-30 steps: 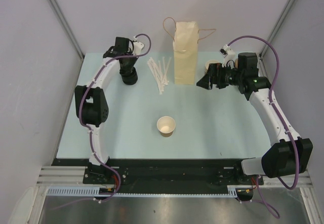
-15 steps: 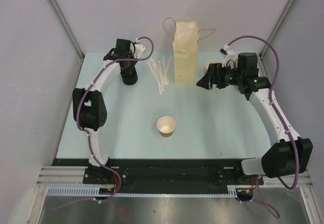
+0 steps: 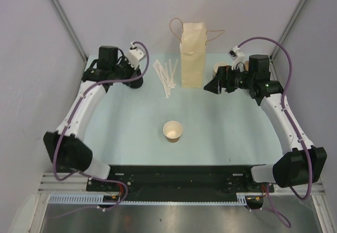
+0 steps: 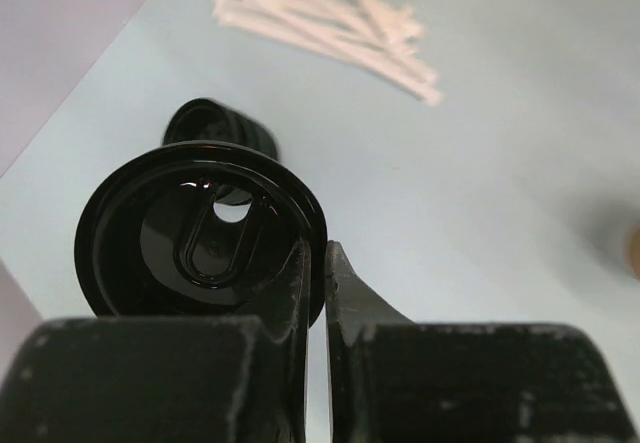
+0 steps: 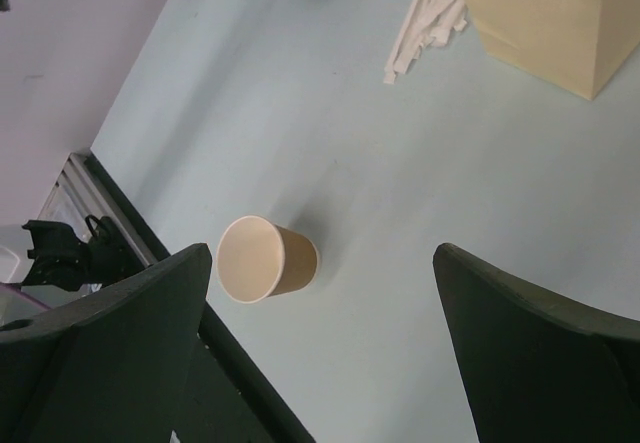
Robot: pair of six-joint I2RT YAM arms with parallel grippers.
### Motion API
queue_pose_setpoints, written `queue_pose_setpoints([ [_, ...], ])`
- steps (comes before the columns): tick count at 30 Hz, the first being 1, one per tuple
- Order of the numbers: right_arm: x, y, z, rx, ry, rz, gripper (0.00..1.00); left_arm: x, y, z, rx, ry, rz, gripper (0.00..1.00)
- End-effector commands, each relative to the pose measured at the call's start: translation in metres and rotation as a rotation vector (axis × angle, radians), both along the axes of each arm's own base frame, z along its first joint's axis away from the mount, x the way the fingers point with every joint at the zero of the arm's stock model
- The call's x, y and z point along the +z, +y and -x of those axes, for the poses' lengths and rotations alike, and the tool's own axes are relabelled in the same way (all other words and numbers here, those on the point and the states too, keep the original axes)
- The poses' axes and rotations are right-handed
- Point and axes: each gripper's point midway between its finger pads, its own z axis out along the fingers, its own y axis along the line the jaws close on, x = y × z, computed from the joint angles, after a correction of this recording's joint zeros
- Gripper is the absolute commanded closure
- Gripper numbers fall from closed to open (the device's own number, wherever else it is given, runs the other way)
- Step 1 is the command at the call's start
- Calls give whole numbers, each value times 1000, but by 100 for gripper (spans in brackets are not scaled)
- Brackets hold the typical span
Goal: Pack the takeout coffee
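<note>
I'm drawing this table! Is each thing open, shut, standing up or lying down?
Left hand: shut on the black lid.
Right hand: open, holding nothing.
Paper cup: upright, no lid on.
Paper bag: standing upright.
Straws: lying flat in a loose pile.
Lid stack: sitting on the table.

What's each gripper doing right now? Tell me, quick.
Left gripper: closed, pinching the rim of a black lid.
Right gripper: open, holding nothing.
</note>
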Motion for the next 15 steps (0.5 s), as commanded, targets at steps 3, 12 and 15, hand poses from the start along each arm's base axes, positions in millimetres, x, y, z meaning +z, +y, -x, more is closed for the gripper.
queue_pose_setpoints([
  [3,37,16,26,126,-166,-21,0,46,-55,110,-344,65,289,100],
  [12,54,36,51,232,-150,-60,0,73,-79,179,-466,-106,362,100],
  [15,73,61,74,358,-107,-183,0,71,-91,194,-518,-195,330,100],
])
